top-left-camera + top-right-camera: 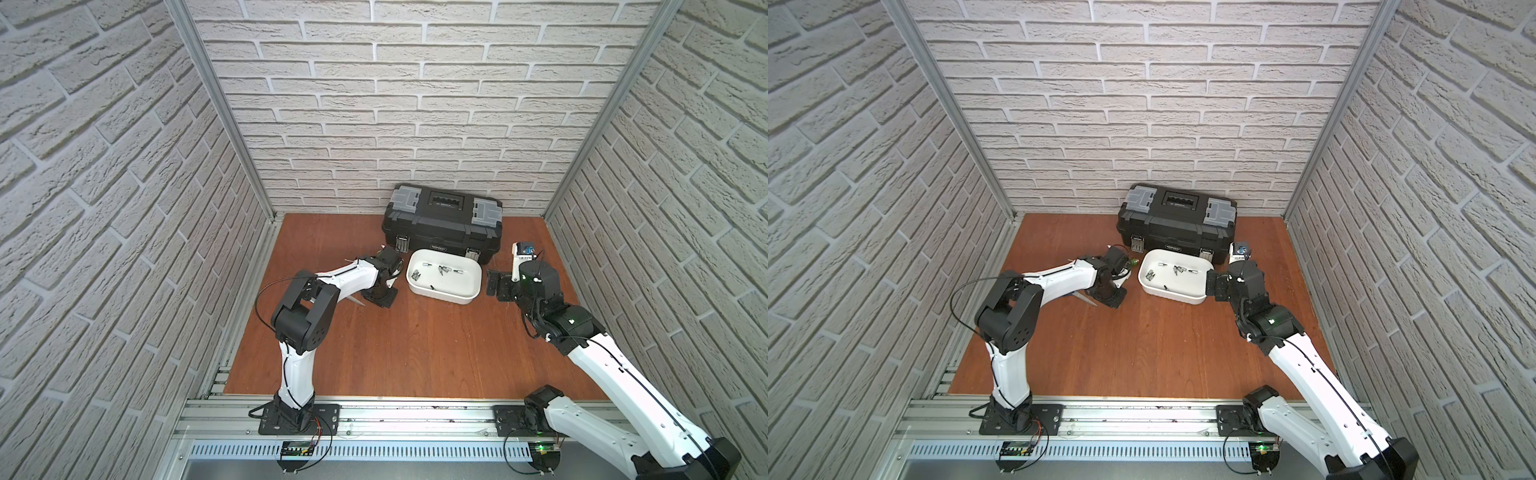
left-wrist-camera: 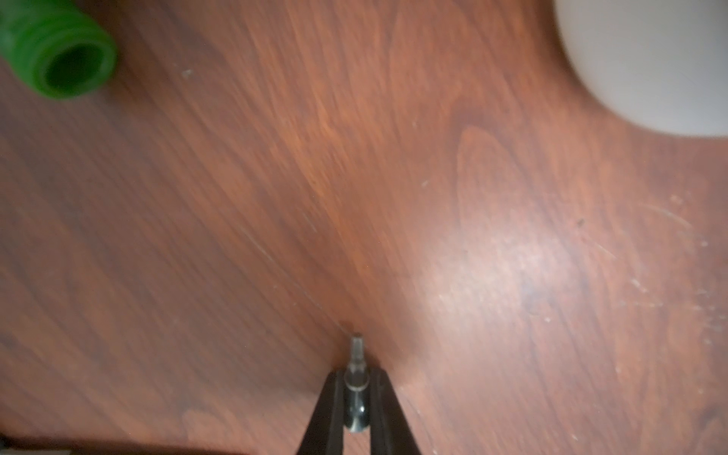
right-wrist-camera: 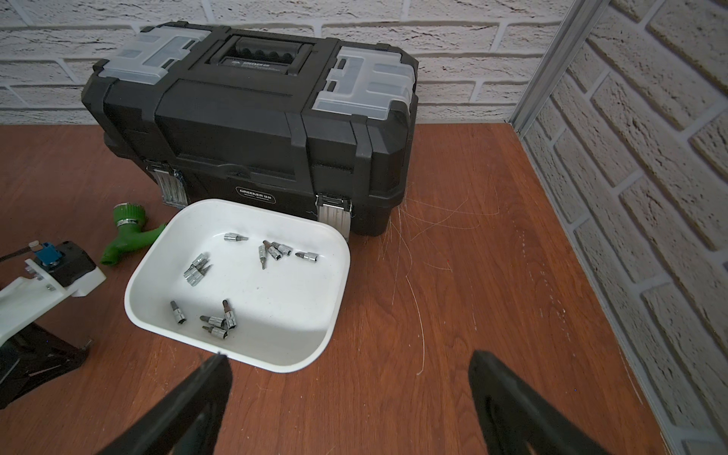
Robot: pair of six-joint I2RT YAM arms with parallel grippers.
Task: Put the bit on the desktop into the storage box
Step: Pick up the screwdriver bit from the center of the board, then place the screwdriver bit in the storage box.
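In the left wrist view a small silver bit (image 2: 355,354) is clamped between the black fingers of my left gripper (image 2: 356,376), tip just above the reddish-brown desktop (image 2: 275,197). In both top views this gripper (image 1: 379,299) (image 1: 1106,297) points down at the board, just left of the white storage box (image 1: 441,296) (image 1: 1172,296). Several bits (image 3: 272,250) lie inside the box (image 3: 275,360). My right gripper (image 3: 350,358) stands open and empty over bare wood at the box's right end (image 1: 492,284).
A black toolbox (image 1: 442,220) with grey latches stands against the back wall, right behind the box. A green hose nozzle (image 3: 130,232) (image 2: 59,51) lies on the board left of the box. Brick walls close in three sides.
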